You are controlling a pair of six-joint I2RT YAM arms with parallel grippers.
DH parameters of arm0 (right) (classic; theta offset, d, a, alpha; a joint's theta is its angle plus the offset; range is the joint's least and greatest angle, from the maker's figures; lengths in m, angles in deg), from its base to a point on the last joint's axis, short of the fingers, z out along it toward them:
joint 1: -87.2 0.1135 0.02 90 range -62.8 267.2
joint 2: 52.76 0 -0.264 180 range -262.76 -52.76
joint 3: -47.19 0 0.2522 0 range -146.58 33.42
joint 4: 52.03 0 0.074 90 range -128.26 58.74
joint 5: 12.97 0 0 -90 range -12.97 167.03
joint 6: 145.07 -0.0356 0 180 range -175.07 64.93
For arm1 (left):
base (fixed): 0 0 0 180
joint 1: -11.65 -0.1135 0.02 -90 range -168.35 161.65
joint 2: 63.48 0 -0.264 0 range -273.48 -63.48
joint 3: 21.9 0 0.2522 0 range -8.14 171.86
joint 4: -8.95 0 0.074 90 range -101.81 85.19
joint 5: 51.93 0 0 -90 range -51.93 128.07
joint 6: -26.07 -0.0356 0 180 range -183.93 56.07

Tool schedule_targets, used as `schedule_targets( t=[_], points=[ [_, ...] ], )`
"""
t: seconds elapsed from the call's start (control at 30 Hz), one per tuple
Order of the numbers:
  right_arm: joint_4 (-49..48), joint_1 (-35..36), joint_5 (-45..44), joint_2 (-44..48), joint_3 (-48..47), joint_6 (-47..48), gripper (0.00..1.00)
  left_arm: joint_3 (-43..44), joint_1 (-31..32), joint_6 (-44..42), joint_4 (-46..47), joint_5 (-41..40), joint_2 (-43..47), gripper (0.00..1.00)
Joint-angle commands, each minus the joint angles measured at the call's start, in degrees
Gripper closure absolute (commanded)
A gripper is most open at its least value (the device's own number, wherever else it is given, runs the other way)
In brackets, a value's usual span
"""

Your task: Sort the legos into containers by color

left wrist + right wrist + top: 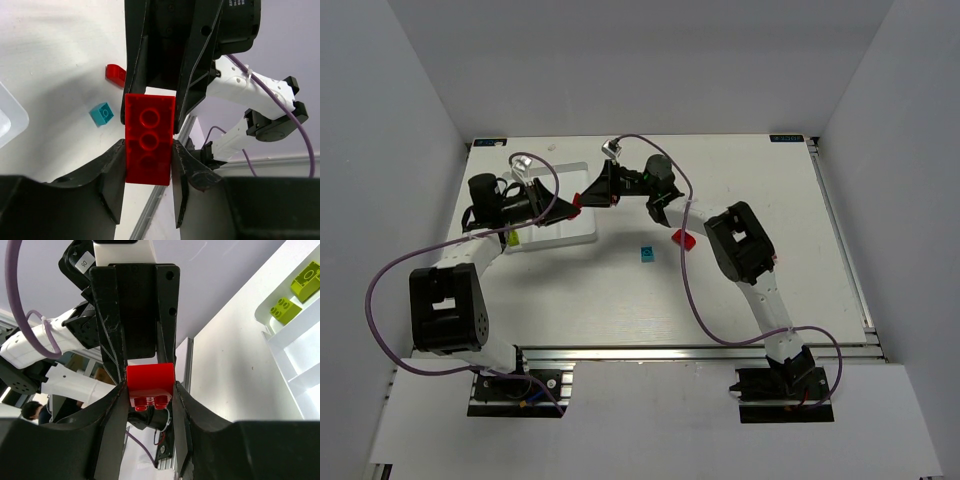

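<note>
Left fingers (111,172) and right fingers (114,415) both clamped on one red brick (149,150), near white tray (578,233)

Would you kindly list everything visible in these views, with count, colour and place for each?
held red brick: one, red, in the air between both pincers, near the tray's right edge
loose red bricks: two, red, on the table, one on each side of the right arm
teal brick: one, teal, on the table right of the tray
yellow-green bricks: two, yellow-green, in an end compartment of the tray
tray: one, white, divided, left part of the table
table: one, white
left pincer: one, black, closed on the held red brick
right pincer: one, black, closed on the same brick
</note>
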Motion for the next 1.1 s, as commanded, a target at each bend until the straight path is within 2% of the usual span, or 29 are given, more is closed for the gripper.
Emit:
schedule_targets(
  t=[0.0,0.03,0.07,0.13,0.17,0.23,0.27,0.3,0.33,0.4,0.43,0.47,0.53,0.57,0.6,0.63,0.67,0.7,0.73,0.8,0.83,0.9,0.93,0.97,1.07],
  points=[
    [-2.03,-0.29,0.13,0.95,-0.83,0.75,0.93,-0.49,0.33,0.64,2.23,1.75,-0.54,0.75],
    [-1.94,-0.21,0.3,0.95,-0.83,0.75,0.81,-0.41,0.33,0.73,1.98,1.75,-0.54,0.8],
    [-1.85,-0.38,0.22,0.95,-0.66,0.58,0.6,-0.23,0.33,0.55,1.97,1.58,-0.45,0.85],
    [-0.98,-0.65,0.04,1.39,0.05,1.1,0.38,0.12,0.33,-0.41,-0.04,-0.17,0.07,0.92],
    [-0.45,-1.78,0.04,1.74,0.4,1.36,0.24,0.47,-0.63,-1.02,-0.92,-0.88,0.25,0.99],
    [0.34,-2.67,0.39,3.41,2.32,3.11,0.12,1.96,-1.34,-4.17,-6.18,-6.12,0.69,1.0],
    [1.91,-4.5,0.48,4.11,3.29,3.99,0.11,3.1,-1.86,-6.37,-9.16,-8.51,0.69,1.0],
    [3.58,-5.3,0.48,6.21,4.17,5.66,0.11,5.81,-1.87,-10.22,-16.06,-11.23,0.43,1.0],
    [6.03,-6.7,0.74,7.53,5.92,10.72,0.11,6.71,-1.87,-11.13,-17.78,-16.21,0.34,1.0],
    [16.73,-8.81,0.05,12.08,7.69,18.72,0.11,8.37,-1.87,-12.62,-20.86,-20.9,0.16,1.0],
    [22.7,-10.04,-0.57,13.77,8.04,31.04,0.11,9.17,-1.87,-13.15,-22.18,-27.01,0.16,1.0],
    [36.68,-10.4,-2.31,17.79,7.79,38.56,0.12,10.05,-1.87,-13.68,-23.68,-29.95,-0.01,1.0],
    [49.15,-10.76,-12.05,21.94,7.7,53.59,0.16,13.03,-1.87,-15.53,-28.07,-36.36,-0.88,1.0],
    [54.08,-10.58,-17.57,26.22,8.13,65.84,0.23,14.09,-1.87,-16.14,-29.56,-43.87,-1.33,1.0],
    [59.61,-9.97,-26.32,28.35,9.27,69.36,0.34,15.05,-1.87,-16.84,-32.19,-47.26,-1.85,1.0],
    [60.1,-10.05,-29.2,30.2,12.85,71.22,0.62,17.07,-1.26,-17.37,-33.35,-49.9,-3.6,1.0],
    [60.2,-10.57,-30.53,33.7,14.45,72.81,0.75,18.04,-1.25,-17.81,-34.92,-54.1,-4.75,1.0],
    [61.94,-10.75,-33.15,34.95,15.51,73.17,0.85,18.92,-1.25,-18.6,-35.64,-55.62,-5.89,1.0],
    [63.69,-11.71,-33.96,35.92,16.04,74.22,1.0,20.58,-0.73,-18.87,-36.34,-56.6,-7.99,1.0],
    [68.78,-12.69,-34.33,38.56,16.48,75.63,1.0,22.18,-0.72,-19.48,-37.66,-58.62,-10.46,1.0],
    [69.77,-13.3,-33.45,39.53,16.92,75.63,0.89,22.97,-0.72,-19.49,-37.84,-58.8,-11.34,1.0],
    [70.74,-14.18,-32.13,42.69,19.81,78.26,0.42,23.06,-0.72,-19.49,-36.88,-59.41,-13.19,0.98],
    [70.66,-14.97,-32.39,43.92,20.87,78.62,0.11,22.8,-0.2,-19.49,-36.18,-59.16,-13.63,0.95],
    [70.66,-14.97,-32.56,46.54,22.18,78.97,0.11,22.8,-0.2,-19.49,-35.48,-58.89,-14.16,0.92],
    [69.78,-15.85,-32.3,50.16,27.02,80.11,0.11,23.76,-0.2,-19.75,-35.64,-58.36,-16.62,0.71]
  ],
)
